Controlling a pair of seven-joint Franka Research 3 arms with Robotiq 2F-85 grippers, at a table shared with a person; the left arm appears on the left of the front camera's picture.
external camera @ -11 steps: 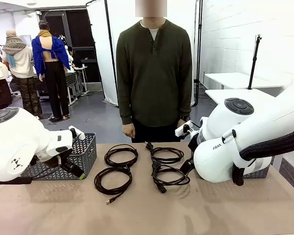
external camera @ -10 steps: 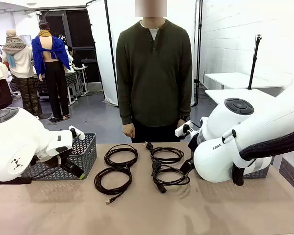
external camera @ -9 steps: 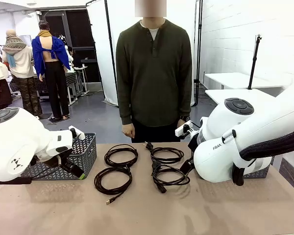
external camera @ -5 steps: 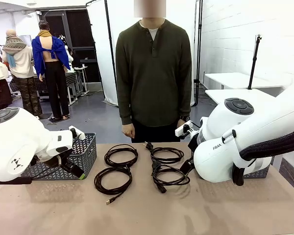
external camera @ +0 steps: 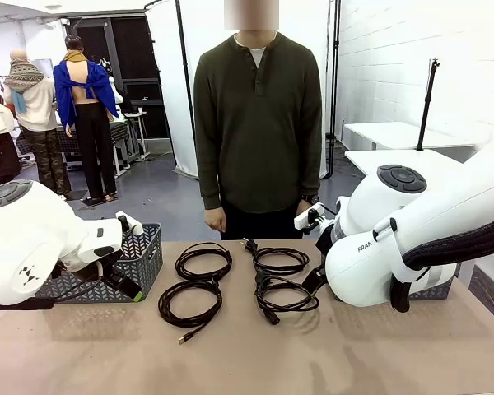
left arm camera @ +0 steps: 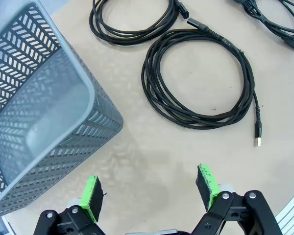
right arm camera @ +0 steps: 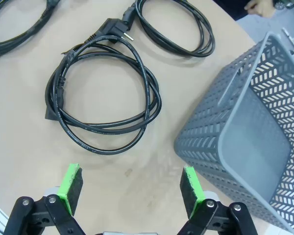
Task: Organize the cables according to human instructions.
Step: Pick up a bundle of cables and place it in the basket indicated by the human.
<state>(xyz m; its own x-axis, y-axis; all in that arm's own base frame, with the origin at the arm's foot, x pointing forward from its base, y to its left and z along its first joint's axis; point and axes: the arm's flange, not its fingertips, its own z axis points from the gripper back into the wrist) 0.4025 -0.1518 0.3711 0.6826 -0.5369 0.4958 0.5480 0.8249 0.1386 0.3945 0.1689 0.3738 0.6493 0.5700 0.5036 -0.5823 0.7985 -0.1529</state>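
White brick wall (external camera: 395, 58) R, white backdrop (external camera: 169, 90) ctr, grey floor (external camera: 156, 202), white tables (external camera: 395, 132) R w/ black pole (external camera: 428, 103)

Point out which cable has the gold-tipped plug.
The near-left cable, beside the left basket: its tail ends in a gold tip, while the others' visible plugs are black.

A: Where's the front camera?
B: On the near side, facing the person (external camera: 258, 123) across the table (external camera: 247, 354).
A: And the wrist cameras?
B: Close above that table, looking down; all three share the cables (left arm camera: 151, 85).
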